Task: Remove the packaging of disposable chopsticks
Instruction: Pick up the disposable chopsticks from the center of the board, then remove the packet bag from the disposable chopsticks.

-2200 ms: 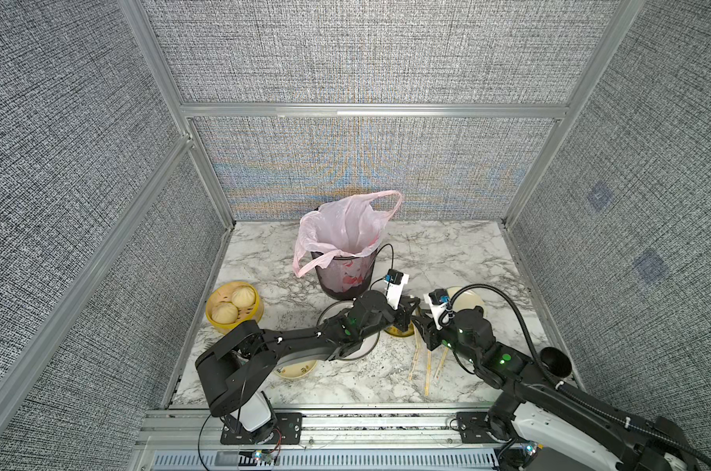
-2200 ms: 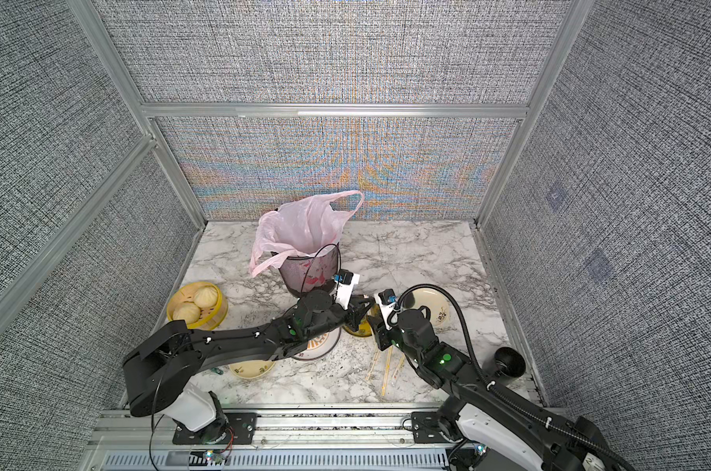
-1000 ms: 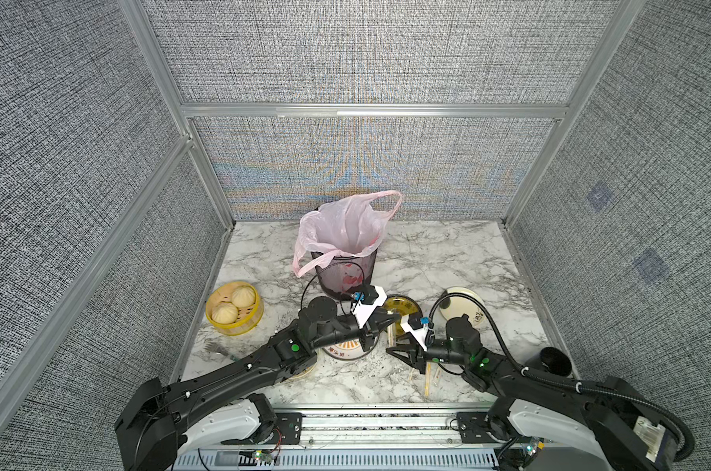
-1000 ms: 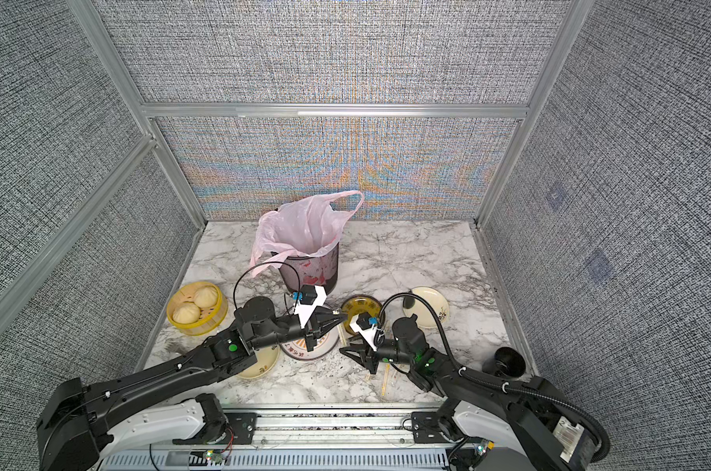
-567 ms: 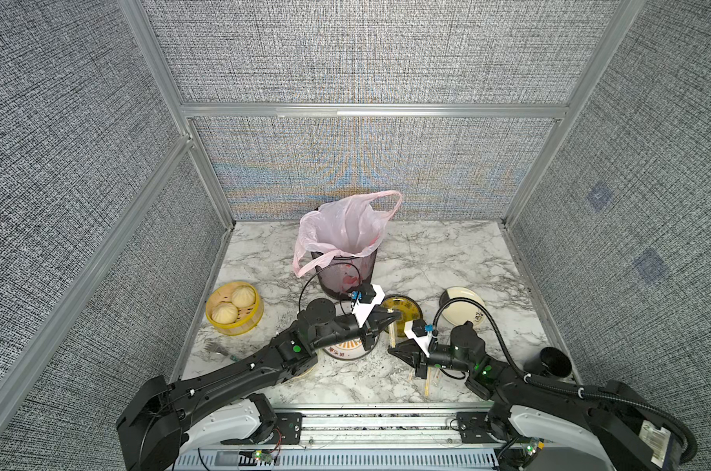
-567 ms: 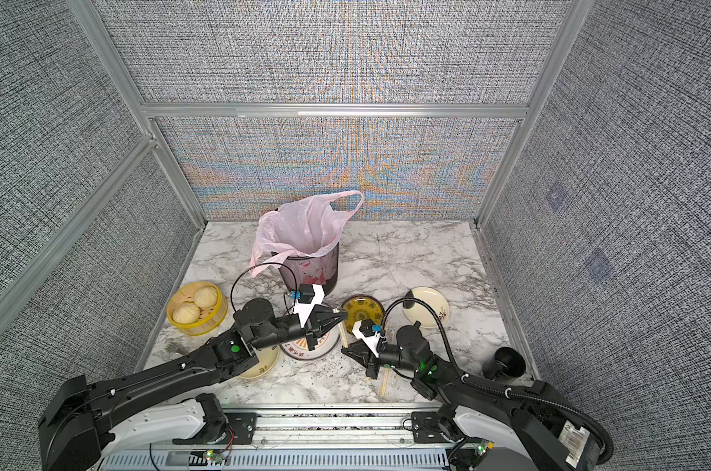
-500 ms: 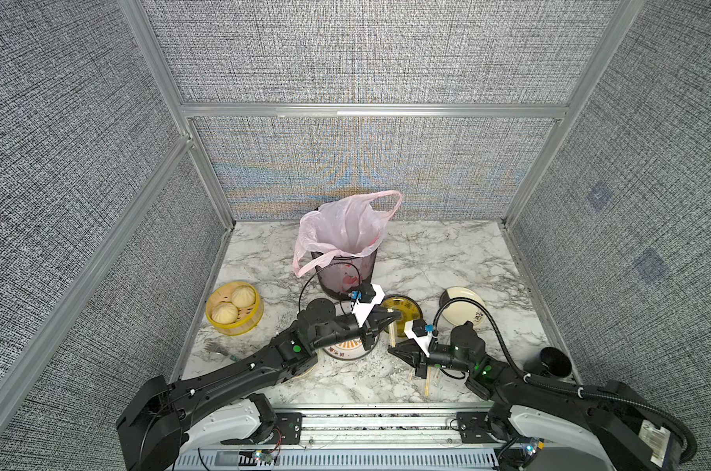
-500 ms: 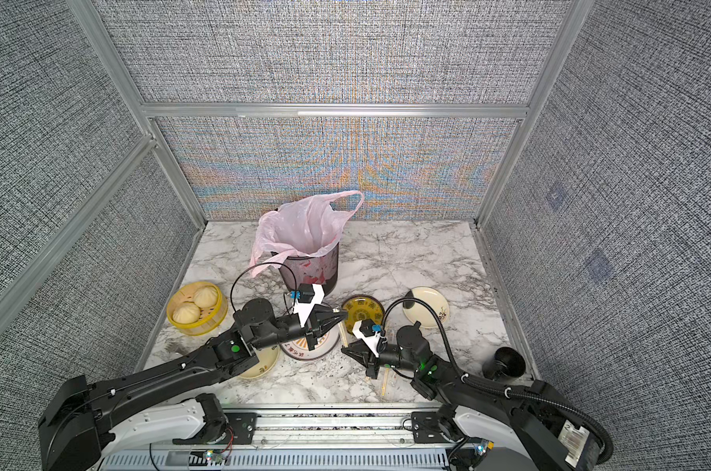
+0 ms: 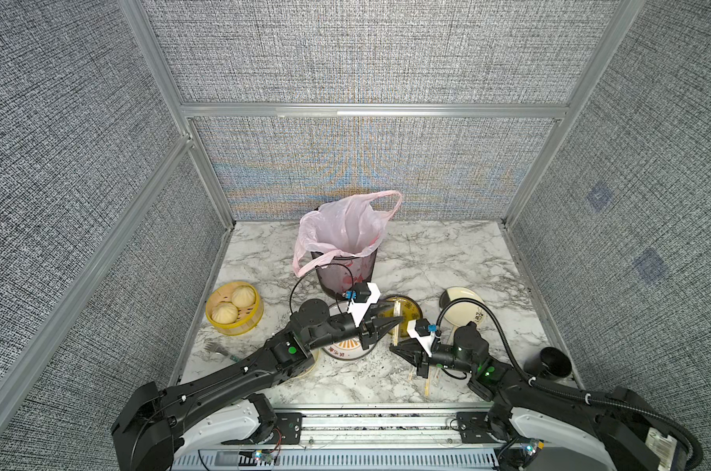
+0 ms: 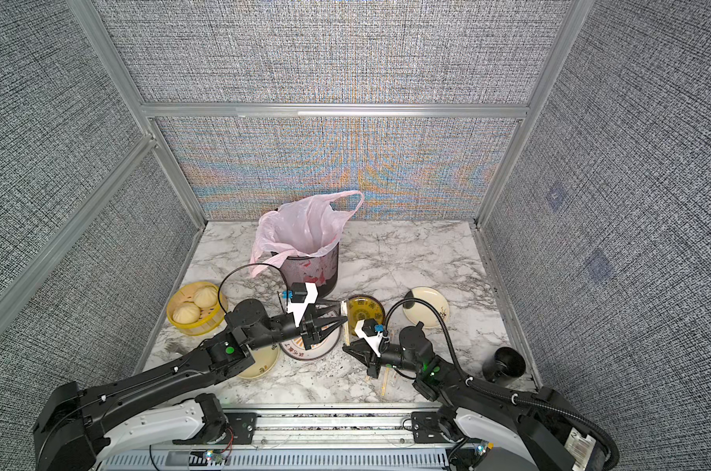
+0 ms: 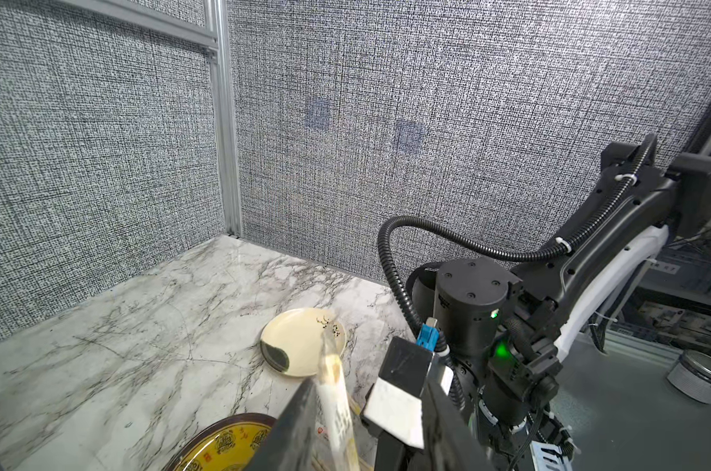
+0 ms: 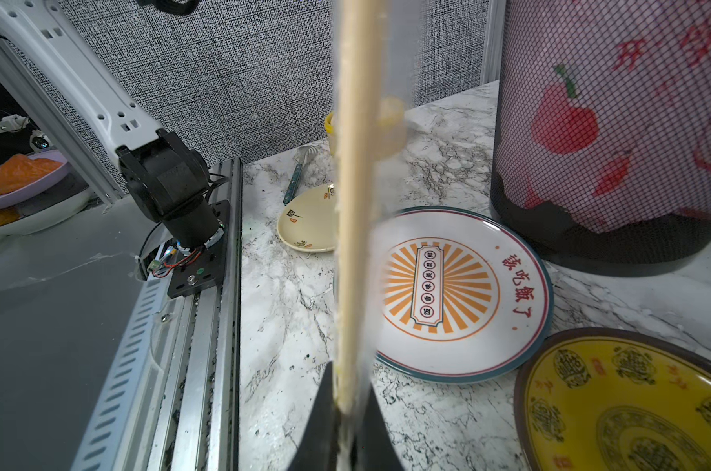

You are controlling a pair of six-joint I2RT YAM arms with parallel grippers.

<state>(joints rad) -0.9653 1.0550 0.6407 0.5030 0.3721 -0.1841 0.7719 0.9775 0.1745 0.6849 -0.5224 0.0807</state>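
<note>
The left gripper (image 9: pixel 396 313) jaws had parted wide off the packaging (image 11: pixel 328 344); the right gripper (image 12: pixel 347 387) jaws stayed clamped on the still-sleeved disposable chopsticks (image 12: pixel 354 204).

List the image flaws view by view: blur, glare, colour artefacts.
In both top views, rainbow moiré bands ripple across the back wall, under even light. In the right wrist view, the chopsticks lie so near the lens that they blur, while the mesh bin is sharp. In the left wrist view, the packaging is soft and smeared, the cream plate behind it crisp.
</note>
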